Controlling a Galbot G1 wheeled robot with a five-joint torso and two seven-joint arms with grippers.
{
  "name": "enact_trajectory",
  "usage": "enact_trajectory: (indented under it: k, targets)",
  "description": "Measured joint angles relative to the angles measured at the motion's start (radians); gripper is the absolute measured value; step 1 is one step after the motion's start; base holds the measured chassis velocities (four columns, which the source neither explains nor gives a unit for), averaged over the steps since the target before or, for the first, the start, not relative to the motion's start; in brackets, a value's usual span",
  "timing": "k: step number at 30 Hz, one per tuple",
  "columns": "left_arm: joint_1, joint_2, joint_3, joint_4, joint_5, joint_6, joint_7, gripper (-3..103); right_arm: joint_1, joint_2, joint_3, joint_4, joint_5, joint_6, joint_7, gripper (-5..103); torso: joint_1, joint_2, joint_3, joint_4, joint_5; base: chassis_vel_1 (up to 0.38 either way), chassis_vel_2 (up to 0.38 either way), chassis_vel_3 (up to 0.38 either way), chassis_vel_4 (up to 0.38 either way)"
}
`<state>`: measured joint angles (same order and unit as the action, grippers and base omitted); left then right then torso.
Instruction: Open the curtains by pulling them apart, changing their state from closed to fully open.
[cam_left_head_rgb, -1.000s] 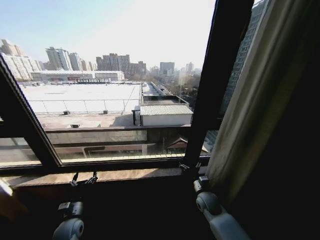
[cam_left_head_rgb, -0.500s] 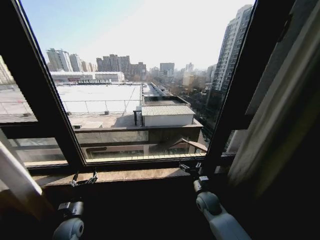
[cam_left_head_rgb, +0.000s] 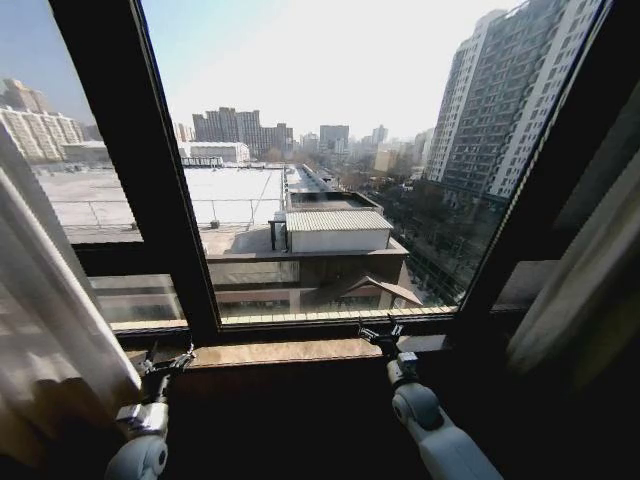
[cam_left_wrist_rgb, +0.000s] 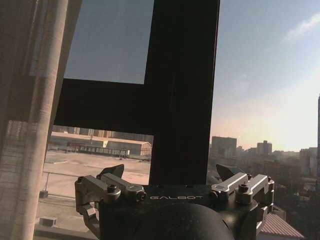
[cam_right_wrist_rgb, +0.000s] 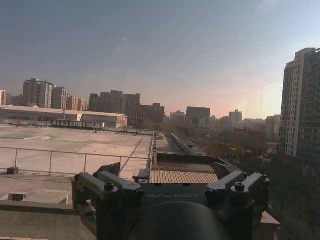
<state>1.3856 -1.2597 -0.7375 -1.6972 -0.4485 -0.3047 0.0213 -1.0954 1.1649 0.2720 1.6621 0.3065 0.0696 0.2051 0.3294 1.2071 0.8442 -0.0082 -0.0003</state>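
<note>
We see the window largely uncovered. The curtains (cam_left_head_rgb: 45, 330) are parted: one sheer white panel hangs at about 8 o'clock in the head view, bunched against the left edge, and a second panel (cam_left_head_rgb: 590, 290) sits at about 3 to 4 o'clock along the right edge, in shadow. Between them the black window frame (cam_left_head_rgb: 150, 170) shows, with a thick upright bar running from 11 o'clock down to the sill (cam_left_head_rgb: 280, 352).

Left hand (cam_left_head_rgb: 168, 362) is low at about 7 o'clock, raised toward the sill and just beside the lower fold of the left panel; we cannot tell from the head view whether it touches the cloth. In the left wrist view the left hand (cam_left_wrist_rgb: 172, 172) has its fingers (cam_left_wrist_rgb: 112, 171) spread apart with nothing between them; the frame bar stands straight ahead and a pleated edge of the curtain (cam_left_wrist_rgb: 30, 125) lies off to one side.

Right hand (cam_left_head_rgb: 380, 335) is at about 5 o'clock, near the sill and well apart from the right panel. In the right wrist view the right hand (cam_right_wrist_rgb: 167, 170) likewise has its fingers (cam_right_wrist_rgb: 111, 169) apart and empty, facing the glass.
</note>
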Motion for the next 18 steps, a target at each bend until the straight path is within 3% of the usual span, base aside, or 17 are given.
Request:
enact_trajectory:
  k: [18]
  targets:
    - [0.000, 0.000, 0.000, 0.000, 0.000, 0.000, 0.000, 100, 0.000, 0.000, 0.000, 0.000, 0.000, 0.000, 0.000, 100, 0.000, 0.000, 0.000, 0.0005, -0.0006, 0.331, 0.327, -0.335, -0.322]
